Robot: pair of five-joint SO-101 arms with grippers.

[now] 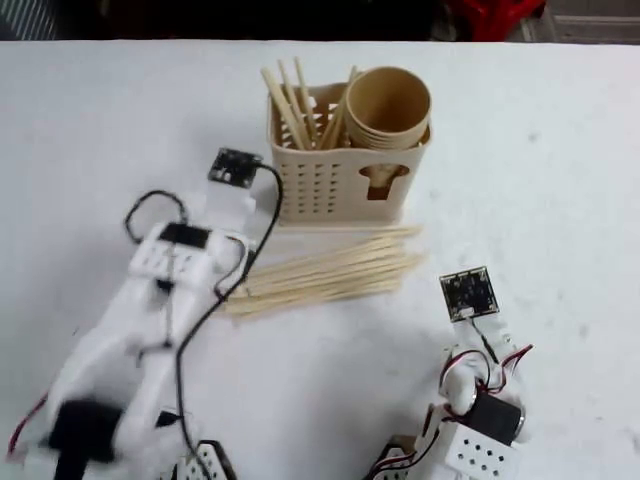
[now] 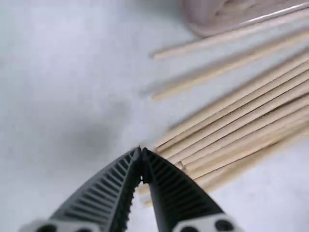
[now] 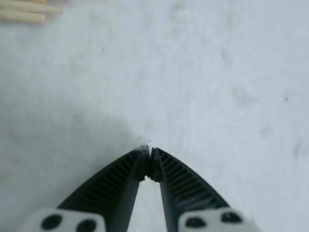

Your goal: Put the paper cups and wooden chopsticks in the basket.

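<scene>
My left gripper (image 2: 141,155) is pressed closed, its two black ribbed fingers meeting at the tips with nothing between them. The tips hang right over the near ends of the loose wooden chopsticks (image 2: 241,123), a bundle lying flat and roughly parallel on the white table (image 2: 63,96). I cannot tell whether I touch the sticks.

My right gripper (image 3: 148,158) is also closed tip to tip and holds nothing. It hangs over bare table, and a couple of chopstick ends lie well away from it.

From the high view, that bundle lies on the table just in front of the basket (image 1: 340,185), between my two arms. My left arm (image 1: 180,255) sits at the bundle's left end, close to the basket's left corner. My right arm (image 1: 470,295) is nearer the table's front edge, apart from the bundle's right end.

The cream, perforated basket stands upright. The paper cups (image 1: 388,105) are stacked in its right compartment, and several more chopsticks stand leaning in its left compartment.
</scene>
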